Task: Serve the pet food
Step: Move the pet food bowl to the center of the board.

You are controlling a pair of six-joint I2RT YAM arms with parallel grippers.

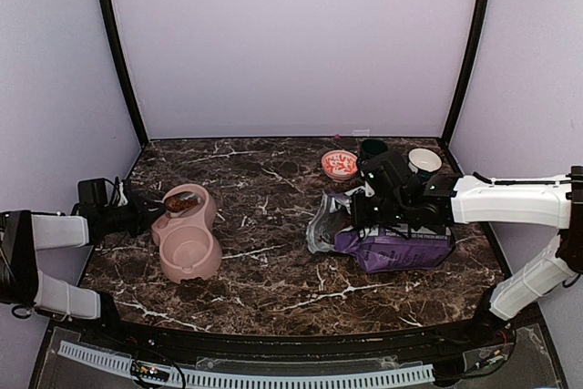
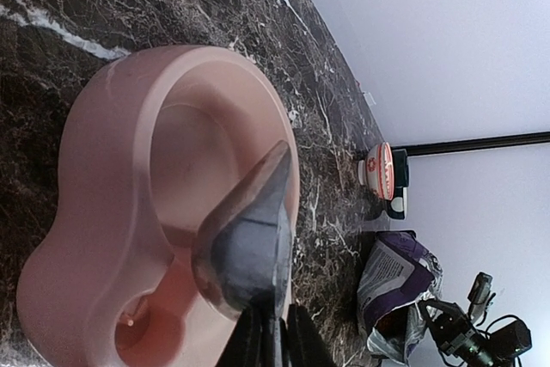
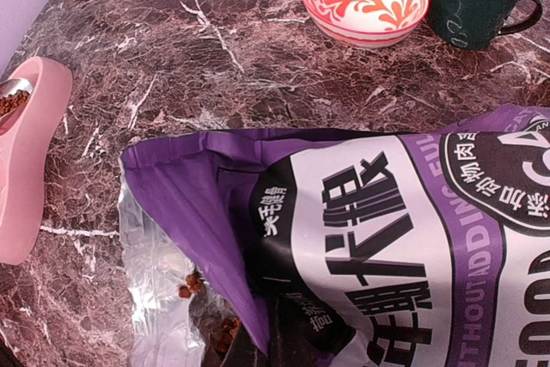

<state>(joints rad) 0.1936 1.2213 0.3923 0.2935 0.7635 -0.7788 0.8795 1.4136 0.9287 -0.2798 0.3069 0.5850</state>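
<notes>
Left gripper (image 1: 150, 213) clamps metal spoon (image 2: 245, 242). Kibble (image 1: 182, 199) sits in it over pink double bowl's (image 1: 196, 261) far compartment, near table's (image 1: 273, 271) left edge. Right gripper (image 1: 363, 209) is closed over purple bag (image 3: 412, 238). Risk: spoon tilts early and kibble spills past the rim.

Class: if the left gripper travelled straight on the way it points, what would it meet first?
The pink double bowl, most likely its rim: the left gripper, jaws shut on a spoon, points right across it. Its height over the rim is hard to judge.
</notes>
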